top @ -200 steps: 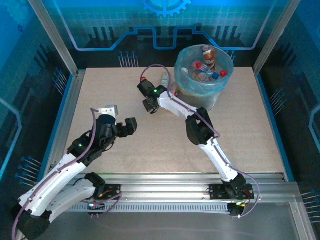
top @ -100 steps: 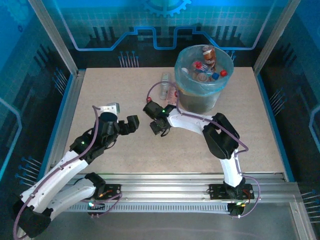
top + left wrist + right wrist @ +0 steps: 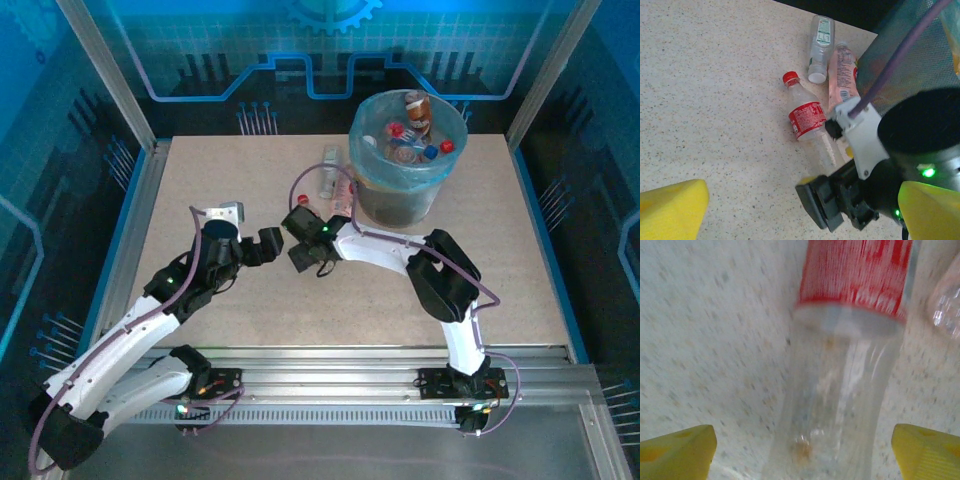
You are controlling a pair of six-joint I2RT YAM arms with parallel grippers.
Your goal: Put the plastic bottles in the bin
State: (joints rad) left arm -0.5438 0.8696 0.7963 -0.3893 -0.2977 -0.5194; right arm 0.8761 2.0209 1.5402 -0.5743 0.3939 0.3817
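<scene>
**Right wrist view: right tool (image 3: 800, 450) spread wide astride a red-label bottle (image 3: 840, 370)**

Its two yellow fingertips (image 3: 677, 445) sit in the lower corners of that blurred picture, well apart. Speckled desk (image 3: 715, 340) shows between each pad and the bottle's clear body, so neither pad touches it. The bottle lies flat, with its red label at the far end and its clear lower half between the jaws.

In the left wrist view the same bottle has a red cap (image 3: 790, 77) pointing away from the right tool, whose black housing covers the bottle's base end. Just beyond it two more bottles lie side by side on the desk. One is a white-capped bottle (image 3: 819, 42) and the other a pink-label bottle (image 3: 842, 75). The pink one lies right beside the bin (image 3: 900, 65); I cannot tell whether they touch.

In the top external view the left tool (image 3: 265, 245) hangs near the middle of the desk, close to the right tool and facing it. Its own yellow pads stand far apart in the lower corners of its wrist view, pinching nothing.

The bin stands at the back edge of the desk, a little right of centre, lined with a light-blue bag (image 3: 365, 155). Several bottles in the bin (image 3: 415, 130) show red and blue caps, and one brown-labelled one pokes above the rim.
</scene>
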